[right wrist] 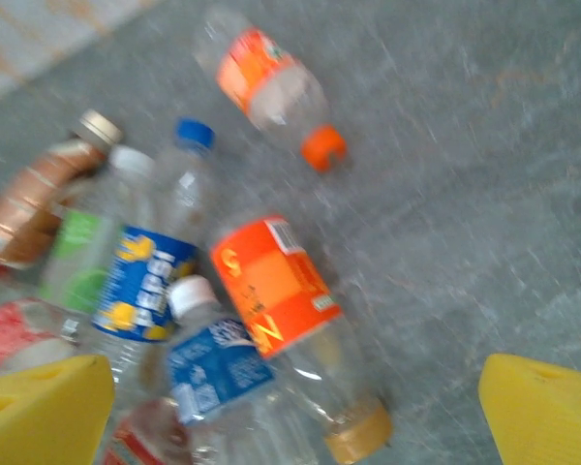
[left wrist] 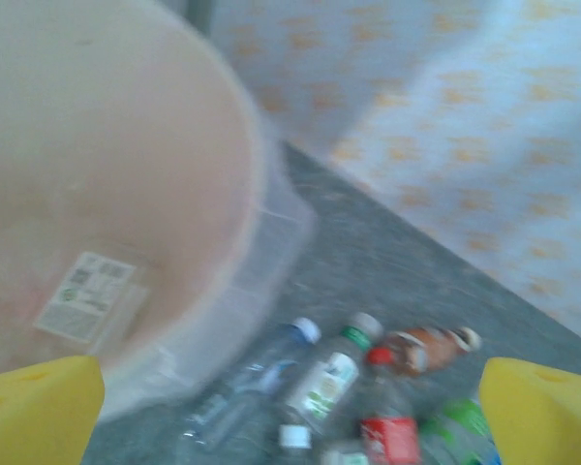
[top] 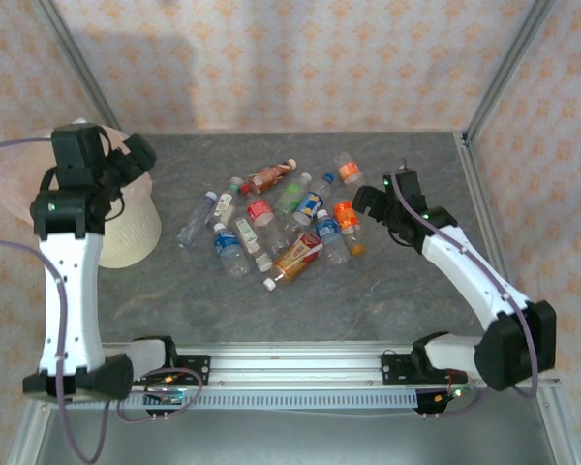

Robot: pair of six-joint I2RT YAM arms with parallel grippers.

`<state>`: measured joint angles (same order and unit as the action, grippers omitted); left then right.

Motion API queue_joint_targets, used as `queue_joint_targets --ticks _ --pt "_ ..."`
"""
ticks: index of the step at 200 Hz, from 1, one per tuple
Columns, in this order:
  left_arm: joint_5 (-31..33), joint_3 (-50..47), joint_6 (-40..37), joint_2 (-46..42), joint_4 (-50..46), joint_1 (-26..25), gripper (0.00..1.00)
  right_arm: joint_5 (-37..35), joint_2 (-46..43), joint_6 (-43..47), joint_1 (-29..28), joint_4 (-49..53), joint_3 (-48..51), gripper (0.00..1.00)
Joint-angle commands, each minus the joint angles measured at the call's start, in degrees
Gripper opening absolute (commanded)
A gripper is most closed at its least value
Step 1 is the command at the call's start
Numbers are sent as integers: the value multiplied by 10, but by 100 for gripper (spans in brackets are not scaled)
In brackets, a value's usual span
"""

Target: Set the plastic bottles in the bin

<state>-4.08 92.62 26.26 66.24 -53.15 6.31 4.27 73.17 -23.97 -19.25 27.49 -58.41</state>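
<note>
Fingers of the left gripper (top: 136,157) stand spread over the mouth of the bin (top: 136,237) in the overhead view, holding nothing. The bottles (top: 271,218) lie in a loose heap on the table (top: 416,291), well off to the right of those fingers. The right gripper (top: 368,205) hangs just beside the heap's right edge, close to an orange-label bottle (top: 347,215).

From the left wrist, the yellow fingers (left wrist: 39,412) sit at opposite lower corners, wide apart and empty. The bin's (left wrist: 126,194) pinkish wall, blurred and bearing a white sticker, rises ahead of the left finger. Ahead of the gap between the fingers lie a white-label bottle (left wrist: 324,383), a clear one with a blue cap (left wrist: 261,378) and a brown bottle (left wrist: 421,349).

From the right wrist, the yellow fingers (right wrist: 547,412) are likewise wide apart with nothing gripped. The orange-label bottle (right wrist: 281,291) lies between them, nearer the left finger, touching a blue-label bottle (right wrist: 213,363) on its left. Further ahead lies an orange-cap bottle (right wrist: 271,87), apart from the others.
</note>
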Motion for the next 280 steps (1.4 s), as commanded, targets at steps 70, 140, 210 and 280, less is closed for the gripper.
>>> queue_joint_targets --ticks 70,140,210,280 --pt "-82 -185 19 -63 132 -193 100 72 202 127 -4 -27 -21 85" --pt "-95 -234 28 -33 166 -220 100 64 260 127 -5 -67 -17 78" --pt "-122 -266 39 -6 200 -237 100 13 252 127 -5 -111 14 54" --pt "-208 -327 93 8 372 -281 100 112 61 133 -16 -180 68 37"
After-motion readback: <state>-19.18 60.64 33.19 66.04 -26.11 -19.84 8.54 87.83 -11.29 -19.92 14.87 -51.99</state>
